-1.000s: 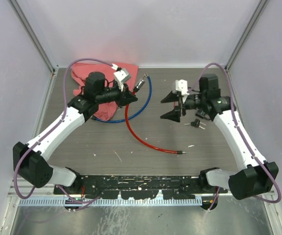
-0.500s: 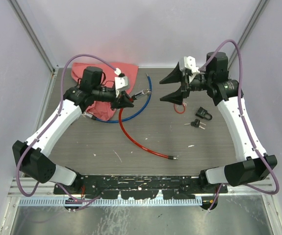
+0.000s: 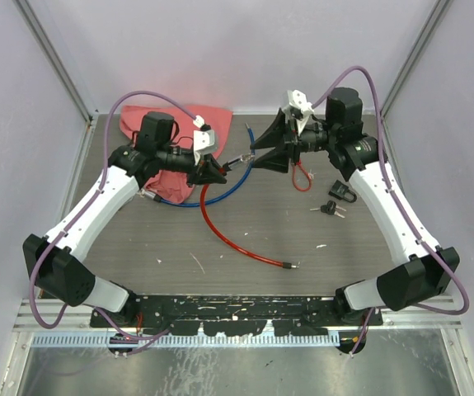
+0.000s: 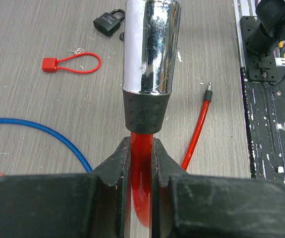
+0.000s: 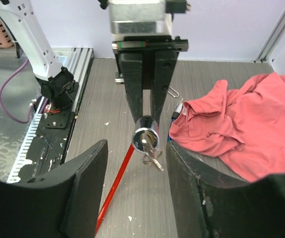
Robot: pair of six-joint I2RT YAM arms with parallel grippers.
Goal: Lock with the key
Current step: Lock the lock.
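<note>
A red cable lock with a chrome cylinder head [image 4: 149, 47] is held above the table; my left gripper [image 4: 141, 148] is shut on the red cable [image 4: 141, 168] just behind the head. The cable's free end [image 3: 288, 265] lies on the table. A key [image 5: 154, 158] on a ring sticks out of the cylinder's face [image 5: 146, 138]. My right gripper [image 5: 136, 148] faces that end, open, with one finger on each side of the key and touching nothing. In the top view the right gripper [image 3: 263, 153] meets the lock head [image 3: 238, 159] in front of the left gripper [image 3: 216, 172].
A pink cloth [image 3: 175, 157] lies at the back left under the left arm, with a blue cable [image 3: 228, 183] looping beside it. A small red cable tag [image 3: 301, 177], a black padlock [image 3: 343, 191] and loose keys [image 3: 329, 209] lie to the right.
My right arm has swung back and then left, bringing its open fingers up to the lock's key end. The left gripper pulled the lock slightly toward my base, then held still.
</note>
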